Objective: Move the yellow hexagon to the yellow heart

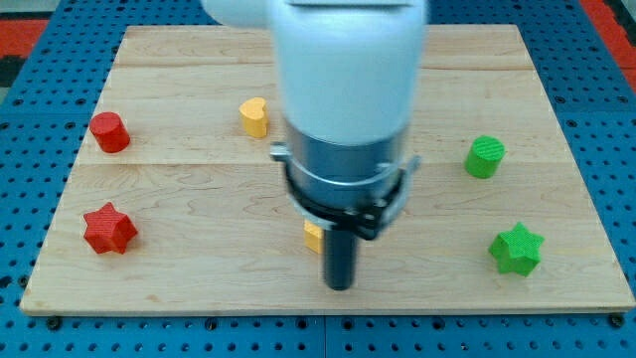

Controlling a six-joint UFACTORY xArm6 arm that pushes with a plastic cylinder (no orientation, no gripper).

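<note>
1. My tip (340,286) sits nearest the view's bottom, close to the board's (199,288) lower edge and a little right of its middle. It is a plain dark rod with no jaws, so there is nothing to spread, press together or pinch.
2. Just up and to the view's left of the tip, the yellow hexagon (313,237) peeks out from behind the rod. Only its left part shows; the rest is hidden by the arm (343,99). It appears to touch the rod's side, though I cannot tell for sure.
3. At about the same depth, a green star (517,249) lies near the board's right edge, and a red star (109,230) lies near the left edge. Both are well apart from the tip.
4. Farther up, a green cylinder (485,157) stands above the green star on the right.
5. On the left, a red cylinder (109,132) stands above the red star.
6. The yellow heart (254,117) lies farthest up, left of the arm's body and well apart from the hexagon, up and to its left.
7. The arm's white and grey body fills the middle of the view and hides the board behind it.
8. A blue pegboard (30,99) surrounds the board.
</note>
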